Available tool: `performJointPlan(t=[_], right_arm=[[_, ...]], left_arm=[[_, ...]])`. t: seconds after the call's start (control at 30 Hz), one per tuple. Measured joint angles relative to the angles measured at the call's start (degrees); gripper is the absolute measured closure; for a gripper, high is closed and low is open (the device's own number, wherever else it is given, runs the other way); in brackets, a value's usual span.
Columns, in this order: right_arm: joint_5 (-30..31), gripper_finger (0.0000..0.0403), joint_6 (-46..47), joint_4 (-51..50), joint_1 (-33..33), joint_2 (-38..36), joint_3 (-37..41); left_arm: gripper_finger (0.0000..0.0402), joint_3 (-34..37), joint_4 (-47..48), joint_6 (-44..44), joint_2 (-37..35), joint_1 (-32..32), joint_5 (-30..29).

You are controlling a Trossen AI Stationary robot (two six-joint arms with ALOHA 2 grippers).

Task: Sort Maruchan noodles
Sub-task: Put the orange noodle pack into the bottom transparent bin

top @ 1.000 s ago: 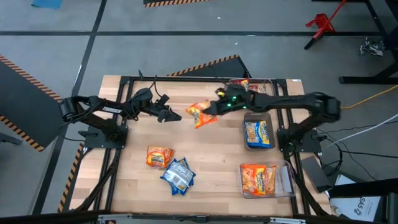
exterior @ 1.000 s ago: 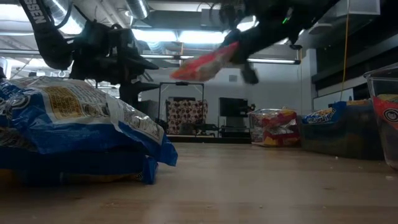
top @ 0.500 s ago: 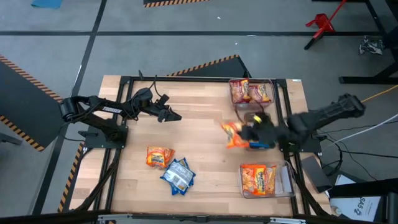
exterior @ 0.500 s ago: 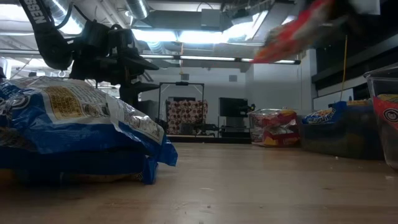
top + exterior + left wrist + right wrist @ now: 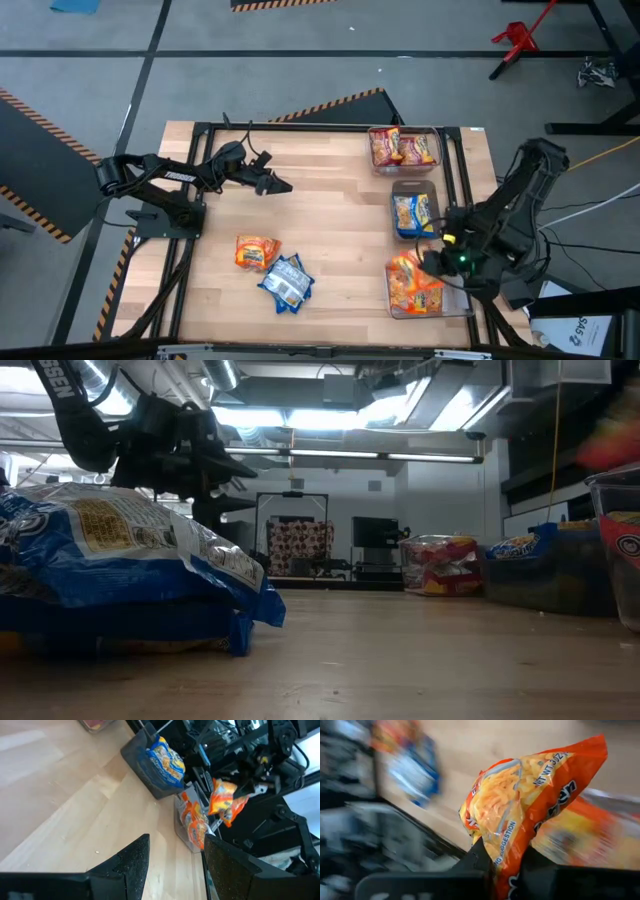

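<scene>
Orange packet (image 5: 520,815) has travelled from the tabletop's middle out to about four o'clock, where your right gripper (image 5: 447,262), clamped on it, now holds it over the near bin (image 5: 460,296) of orange packets. Your left gripper (image 5: 281,186) has not moved, hanging open at ten o'clock. Around you, a blue packet (image 5: 286,282) and another orange one (image 5: 256,251) lie at seven o'clock, and nothing blocks the bin.

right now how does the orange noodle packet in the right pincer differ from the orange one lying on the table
The held orange packet hangs in the air, pinched in the shut right pincer over the bin of orange packets. The loose orange packet lies flat on the wood, untouched, beside a blue packet. Both are orange, crinkly noodle packets.
</scene>
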State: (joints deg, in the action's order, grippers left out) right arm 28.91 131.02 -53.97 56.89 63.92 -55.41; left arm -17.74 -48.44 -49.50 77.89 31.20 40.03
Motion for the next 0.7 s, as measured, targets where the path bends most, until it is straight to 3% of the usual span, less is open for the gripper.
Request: performJointPlan(t=[0.2, 0.33, 0.7], right_arm=[[-13.57, 0.0396, -0.17, -7.21, 0.23, 0.04, -0.01], [-23.09, 0.0378, -0.76, -9.93, 0.60, 0.53, -0.01], [-24.20, 0.0373, -2.73, -8.61, 0.52, 4.50, -0.03]], left_arm=[[0.0219, 0.00, 0.00, -1.02, 0.00, 0.00, -1.82], [0.0219, 0.00, 0.00, -1.37, 0.00, 0.00, -1.91], [0.0219, 0.00, 0.00, -1.00, 0.00, 0.00, -3.54]])
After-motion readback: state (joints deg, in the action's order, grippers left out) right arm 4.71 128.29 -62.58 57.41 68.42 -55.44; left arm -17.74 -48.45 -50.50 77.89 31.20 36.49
